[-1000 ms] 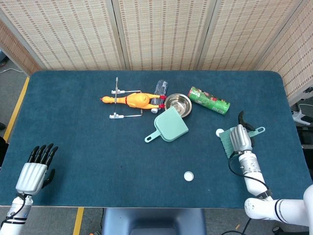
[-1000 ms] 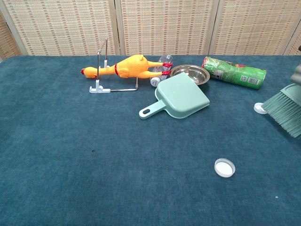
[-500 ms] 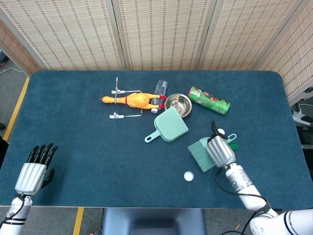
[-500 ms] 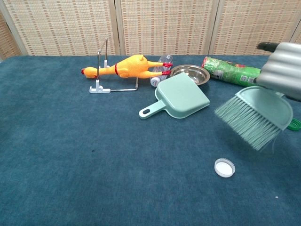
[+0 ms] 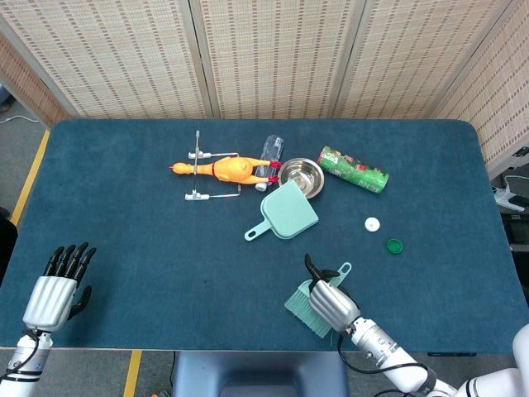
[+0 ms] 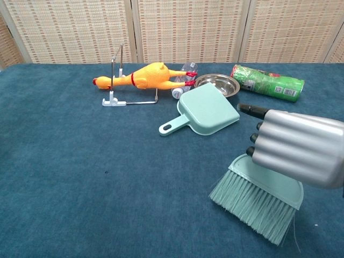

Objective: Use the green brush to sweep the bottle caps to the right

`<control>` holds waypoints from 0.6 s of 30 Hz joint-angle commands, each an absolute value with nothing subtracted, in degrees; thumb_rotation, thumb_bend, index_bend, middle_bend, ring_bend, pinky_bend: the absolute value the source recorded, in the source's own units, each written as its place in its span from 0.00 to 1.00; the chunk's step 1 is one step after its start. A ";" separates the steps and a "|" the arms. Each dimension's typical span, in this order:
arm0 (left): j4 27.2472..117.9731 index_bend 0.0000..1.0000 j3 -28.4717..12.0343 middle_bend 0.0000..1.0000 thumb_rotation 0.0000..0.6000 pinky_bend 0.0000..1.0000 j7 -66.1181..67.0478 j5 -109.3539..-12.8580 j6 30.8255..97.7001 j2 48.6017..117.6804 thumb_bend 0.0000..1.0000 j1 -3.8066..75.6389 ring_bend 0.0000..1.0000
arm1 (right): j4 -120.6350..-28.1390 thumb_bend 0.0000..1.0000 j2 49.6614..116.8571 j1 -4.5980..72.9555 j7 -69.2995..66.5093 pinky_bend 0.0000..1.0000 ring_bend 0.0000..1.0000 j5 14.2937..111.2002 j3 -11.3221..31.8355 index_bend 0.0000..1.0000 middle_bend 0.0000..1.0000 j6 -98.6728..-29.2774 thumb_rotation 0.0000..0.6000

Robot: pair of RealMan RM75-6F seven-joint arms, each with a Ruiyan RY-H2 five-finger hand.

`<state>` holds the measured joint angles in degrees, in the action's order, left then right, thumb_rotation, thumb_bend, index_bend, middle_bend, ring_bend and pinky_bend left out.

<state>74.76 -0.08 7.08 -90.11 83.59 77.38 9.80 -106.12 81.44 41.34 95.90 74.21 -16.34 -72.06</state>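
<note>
- A dark blue cloth-covered table [image 5: 124, 190] fills most of the head view, with woven bamboo screen panels [image 5: 273, 54] standing behind it along the top of the frame.
- One green brush [image 5: 307, 299] sits at the lower middle of the head view, near the table's front edge. Its bristles point down and to the left, and its handle end with a hanging hole pokes up to the right.
- The right hand [image 5: 329, 303] grips the brush, fingers curled together over its back. In the chest view it fills the lower right, knuckles toward the camera, with the bristles fanned out beneath.
- Two bottle caps show, both right of centre in the head view: one white cap [image 5: 372, 223] and one green cap [image 5: 394, 245], lying close together and well apart from the brush.
- The left hand [image 5: 56, 289] is at the lower left corner of the head view, holding nothing, with its dark fingers extended upward and slightly apart.
- One pale green dustpan [image 5: 285, 212] lies at centre frame, handle toward the lower left.
- Just above it are one round steel bowl [image 5: 301, 176], one clear plastic bottle [image 5: 271, 154] on its side, and one yellow rubber chicken [image 5: 227, 169] draped across one wire stand [image 5: 198, 175].
- One green printed canister [image 5: 354, 169] lies on its side to the right of the bowl.
</note>
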 commanded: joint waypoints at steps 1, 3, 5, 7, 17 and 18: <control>74.80 0.00 -0.07 0.00 1.00 0.07 7.24 -90.13 83.63 77.43 0.48 9.80 0.00 | -103.85 0.40 82.45 40.54 97.68 0.09 0.54 73.29 -15.73 0.88 0.81 -71.16 1.00; 74.88 0.00 -0.05 0.00 1.00 0.07 7.47 -90.04 83.53 77.47 0.48 9.78 0.00 | -102.89 0.40 82.57 40.31 98.66 0.09 0.54 72.71 -15.38 0.88 0.81 -70.75 1.00; 74.87 0.00 -0.11 0.00 1.00 0.07 7.57 -89.91 83.40 77.49 0.48 9.82 0.00 | -101.88 0.40 82.58 40.10 100.05 0.09 0.54 72.11 -15.02 0.88 0.81 -70.63 1.00; 74.80 0.00 -0.14 0.00 1.00 0.07 7.56 -89.86 83.26 77.50 0.48 9.88 0.00 | -100.86 0.40 82.65 39.86 101.35 0.09 0.54 71.86 -14.76 0.88 0.81 -70.79 1.00; 74.99 0.00 0.00 0.00 1.00 0.07 8.51 -89.82 82.95 77.83 0.48 9.92 0.00 | -94.86 0.40 81.67 37.83 102.43 0.09 0.54 68.68 -12.96 0.88 0.81 -71.53 1.00; 74.94 0.00 0.00 0.00 1.00 0.07 8.56 -89.76 82.86 77.87 0.48 9.94 0.00 | -93.99 0.40 81.69 37.62 102.10 0.09 0.54 68.11 -12.68 0.88 0.81 -71.44 1.00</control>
<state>74.98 0.00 8.57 -89.80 82.90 77.84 9.93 -95.42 81.80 38.16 102.64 69.08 -13.28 -71.38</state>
